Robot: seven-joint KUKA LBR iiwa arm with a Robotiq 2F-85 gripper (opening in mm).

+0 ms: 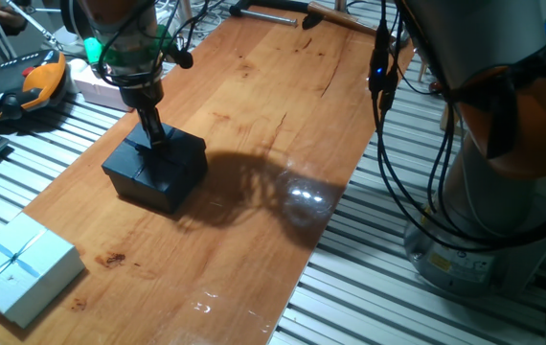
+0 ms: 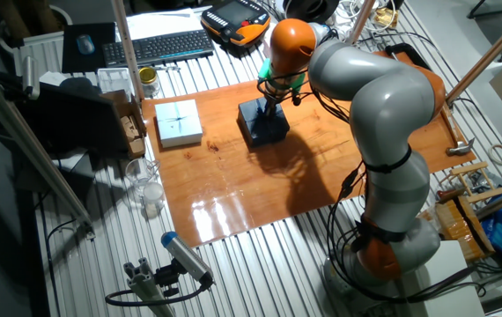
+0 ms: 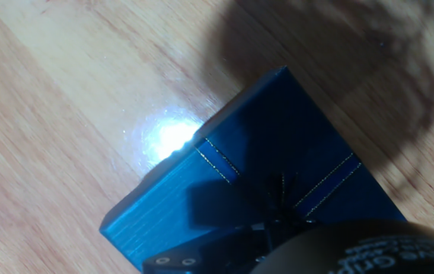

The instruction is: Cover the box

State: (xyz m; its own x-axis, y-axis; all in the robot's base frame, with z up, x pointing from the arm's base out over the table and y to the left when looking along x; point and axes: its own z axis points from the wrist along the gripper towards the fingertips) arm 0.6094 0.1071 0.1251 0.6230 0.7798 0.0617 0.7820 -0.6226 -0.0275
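pressing down on the lid (image 3: 278, 160), the gripper (image 1: 153, 129) stands directly above the box (image 1: 155, 172); its fingers are closed. the lid, with crossed ribbon and bow, appears seated on the box, though slightly askew in one fixed view. box interior is hidden. the box sits on the wooden board (image 1: 254, 115), near its left edge. judgement: covering looks nearly complete. farther off lies a pale blue gift box (image 1: 19, 268), closed.
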